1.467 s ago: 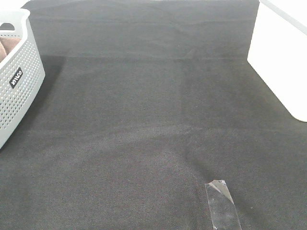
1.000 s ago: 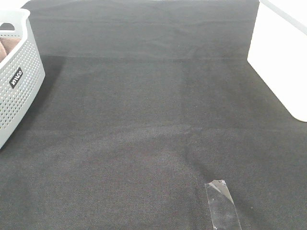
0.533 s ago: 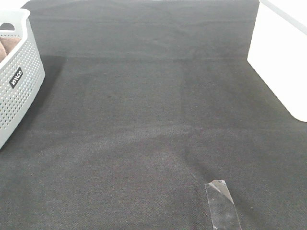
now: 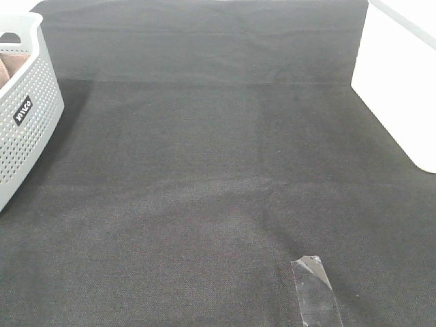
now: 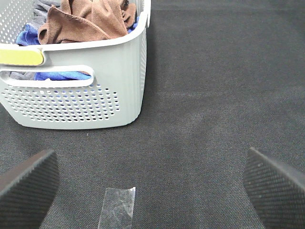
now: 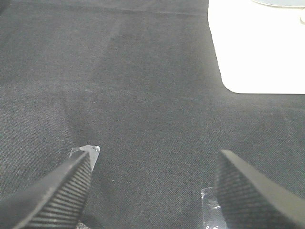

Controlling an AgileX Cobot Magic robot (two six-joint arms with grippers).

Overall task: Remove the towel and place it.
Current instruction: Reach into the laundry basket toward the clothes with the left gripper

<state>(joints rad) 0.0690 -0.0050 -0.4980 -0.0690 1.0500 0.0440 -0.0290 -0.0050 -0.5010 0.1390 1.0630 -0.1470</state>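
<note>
The brown towel [image 5: 88, 20] lies crumpled on top of other cloths in a grey perforated basket [image 5: 95, 90]. In the exterior high view the basket [image 4: 27, 116] stands at the left edge and only a sliver of the towel [image 4: 8, 68] shows inside it. My left gripper [image 5: 150, 176] is open and empty, high over the black mat, with the basket some way ahead of its fingertips. My right gripper [image 6: 152, 186] is open and empty over bare mat. Neither gripper shows in the exterior high view.
Blue and grey cloths [image 5: 28, 36] lie under the towel in the basket. A white surface [image 4: 402, 82] borders the mat at the right, also in the right wrist view [image 6: 257, 47]. Clear tape strips [image 4: 315, 289] [image 5: 116, 207] [image 6: 86, 150] stick to the black mat [image 4: 204, 170].
</note>
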